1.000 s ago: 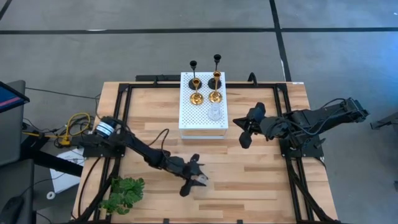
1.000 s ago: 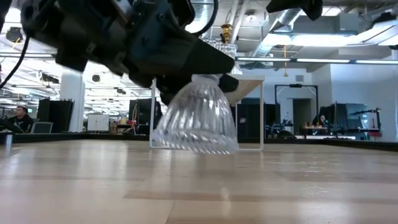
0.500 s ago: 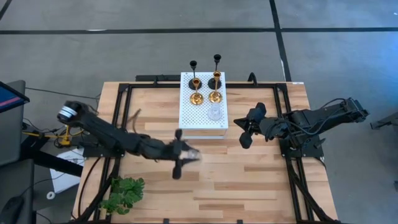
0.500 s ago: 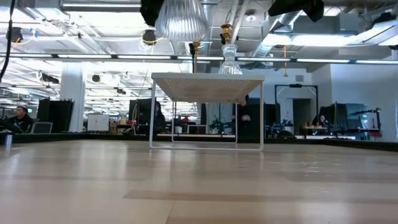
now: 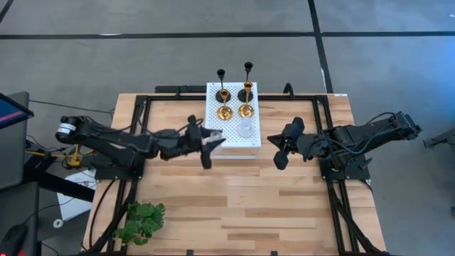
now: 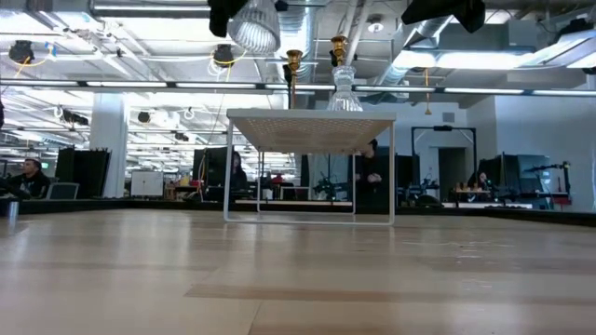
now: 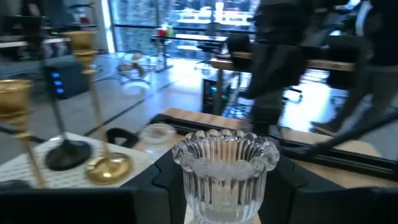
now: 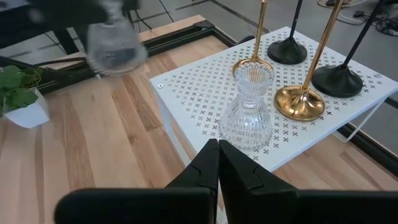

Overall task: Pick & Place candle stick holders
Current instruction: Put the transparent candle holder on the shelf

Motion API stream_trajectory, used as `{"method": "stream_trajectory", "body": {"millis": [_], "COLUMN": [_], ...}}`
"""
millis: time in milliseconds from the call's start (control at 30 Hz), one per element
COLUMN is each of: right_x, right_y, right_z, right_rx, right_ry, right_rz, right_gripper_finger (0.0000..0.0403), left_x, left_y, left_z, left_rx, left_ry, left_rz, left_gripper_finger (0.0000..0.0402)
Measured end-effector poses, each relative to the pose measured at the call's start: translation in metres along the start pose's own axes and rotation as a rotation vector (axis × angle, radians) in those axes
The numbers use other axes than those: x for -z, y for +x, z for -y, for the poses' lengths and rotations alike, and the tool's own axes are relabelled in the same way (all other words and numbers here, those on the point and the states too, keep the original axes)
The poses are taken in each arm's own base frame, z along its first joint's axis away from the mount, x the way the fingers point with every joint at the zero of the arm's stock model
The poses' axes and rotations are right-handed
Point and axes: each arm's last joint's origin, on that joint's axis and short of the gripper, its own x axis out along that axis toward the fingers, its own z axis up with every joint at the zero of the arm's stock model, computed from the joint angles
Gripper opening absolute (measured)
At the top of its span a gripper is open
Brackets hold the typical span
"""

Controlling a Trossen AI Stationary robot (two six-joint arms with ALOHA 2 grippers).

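Nearly done, by the look of it — five holders already up on the white perforated board (image 5: 232, 121): two tall black ones (image 5: 221, 74) at the far edge, two gold ones (image 5: 224, 112) mid-board, one clear glass holder (image 5: 246, 129) near the front. Sixth piece, the second glass holder (image 7: 225, 171), not yet set down; carried in the air just off the board's near-left corner, above the wooden counter (image 5: 284, 199). Only placing it beside its twin and letting go appears left.

Left gripper (image 5: 207, 145) reaching in from the left, arm stretched long and high toward the board, wrist roughly level; fingers pinching the glass holder around its narrow neck, ribbed cup upright, as the wrist view shows. In the low view, glass hanging high near the top edge, well clear of the counter.

Right gripper (image 5: 279, 151) parked just right of the board, over the counter, pointed at it — fingers (image 8: 217, 163) pressed together, holding nothing. Looks idle, arm folded back toward its base.
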Motion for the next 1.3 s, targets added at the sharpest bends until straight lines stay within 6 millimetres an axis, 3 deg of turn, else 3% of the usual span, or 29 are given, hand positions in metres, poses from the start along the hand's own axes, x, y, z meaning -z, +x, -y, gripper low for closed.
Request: {"method": "stream_trajectory", "body": {"millis": [233, 333, 500, 700, 800, 967, 1167, 1300], "right_x": [0.000, 0.000, 0.000, 0.000, 0.000, 0.002, 0.002, 0.002], "right_y": [0.000, 0.000, 0.001, 0.002, 0.002, 0.002, 0.002, 0.002], "right_z": [0.001, 0.001, 0.004, 0.005, 0.005, 0.006, 0.006, 0.006], "right_rx": [0.019, 0.025, 0.041, 0.052, 0.052, 0.060, 0.060, 0.059], "right_ry": [-0.001, -0.001, -0.007, -0.007, -0.008, -0.019, -0.019, -0.020], "right_rz": [0.010, 0.012, 0.001, -0.003, -0.005, -0.018, -0.019, -0.020], "right_gripper_finger": [0.0000, 0.0000, 0.0000, 0.0000, 0.0000, 0.0000, 0.0000, 0.0000], "left_x": [0.003, 0.008, 0.020, 0.033, 0.040, 0.046, 0.047, 0.048], "left_y": [0.013, 0.021, 0.034, 0.048, 0.054, 0.058, 0.059, 0.060], "left_z": [-0.022, -0.028, -0.034, -0.040, -0.043, -0.045, -0.046, -0.049], "left_rx": [-0.048, -0.043, -0.041, -0.068, -0.072, -0.083, -0.088, -0.098], "left_ry": [0.018, 0.015, 0.025, 0.032, 0.038, 0.037, 0.038, 0.045], "left_rz": [-0.008, -0.018, -0.050, -0.060, -0.081, -0.097, -0.098, -0.100], "left_gripper_finger": [0.0157, 0.0149, 0.0134, 0.0160, 0.0151, 0.0135, 0.0166, 0.0153]}}
